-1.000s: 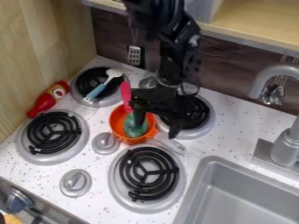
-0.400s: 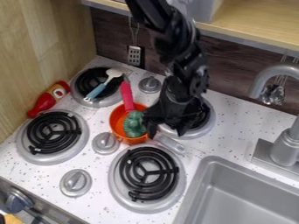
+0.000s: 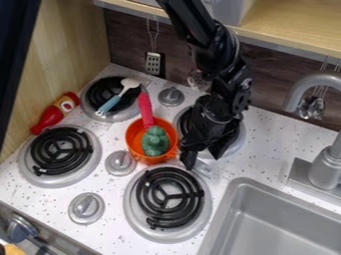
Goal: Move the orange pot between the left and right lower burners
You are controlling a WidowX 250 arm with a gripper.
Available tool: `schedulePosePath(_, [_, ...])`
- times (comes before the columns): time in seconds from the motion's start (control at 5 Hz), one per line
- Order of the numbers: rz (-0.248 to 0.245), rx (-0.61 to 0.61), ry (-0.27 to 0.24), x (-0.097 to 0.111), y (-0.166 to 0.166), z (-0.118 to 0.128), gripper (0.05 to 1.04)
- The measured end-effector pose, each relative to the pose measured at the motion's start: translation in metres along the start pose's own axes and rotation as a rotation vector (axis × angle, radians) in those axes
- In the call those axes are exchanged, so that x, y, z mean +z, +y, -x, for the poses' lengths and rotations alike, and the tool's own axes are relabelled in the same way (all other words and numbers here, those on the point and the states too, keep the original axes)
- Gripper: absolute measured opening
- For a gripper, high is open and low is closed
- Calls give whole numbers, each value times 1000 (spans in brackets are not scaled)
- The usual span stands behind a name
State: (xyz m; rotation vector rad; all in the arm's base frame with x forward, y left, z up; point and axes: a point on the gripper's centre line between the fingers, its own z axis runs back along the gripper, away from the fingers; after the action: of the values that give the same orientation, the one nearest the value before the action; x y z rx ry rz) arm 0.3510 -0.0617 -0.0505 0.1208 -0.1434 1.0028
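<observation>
My gripper (image 3: 204, 159) hung right of the frame's centre, arm in from the top edge. Fingers apart, partway open, nothing seen in hold. One fingertip was down near the right side of the orange pot (image 3: 133, 134); touching or not, couldn't tell. The gripper was partly over the upper right burner (image 3: 236, 142), hiding some of it.

Orange pot: upright, just left of centre, above the lower right burner (image 3: 168, 201), up and right of the lower left burner (image 3: 62, 152). Green toy (image 3: 155, 141) inside, pink handle (image 3: 145, 105) sticking up over the pot's back rim. Grey knob (image 3: 120, 162) just beside the pot, lower left of it. The pot's own grey handle near the fingertips, partly hidden.

Rest: spatula with blue handle (image 3: 111, 102) across the upper left burner (image 3: 95, 93); red bottle (image 3: 49, 118) lying by the wood panel at left; second knob (image 3: 86, 207) lower left, third (image 3: 171, 96) above the pot. Sink (image 3: 241, 219) lower right, faucet (image 3: 316, 79) at the right edge. Slotted turner (image 3: 153, 63) hung on the back wall, upper left of centre.
</observation>
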Motion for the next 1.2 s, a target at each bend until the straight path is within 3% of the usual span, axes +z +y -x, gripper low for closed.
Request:
schedulePosePath(0.4, [-40, 124, 8, -7, 6, 4, 999])
schedulePosePath(0.6, [-27, 121, 21, -16, 5, 5, 972])
schedulePosePath(1.0, [-18, 78, 2, -20, 13, -2, 497])
schedulePosePath(1.2, [-14, 72, -32, -20, 13, -3, 432])
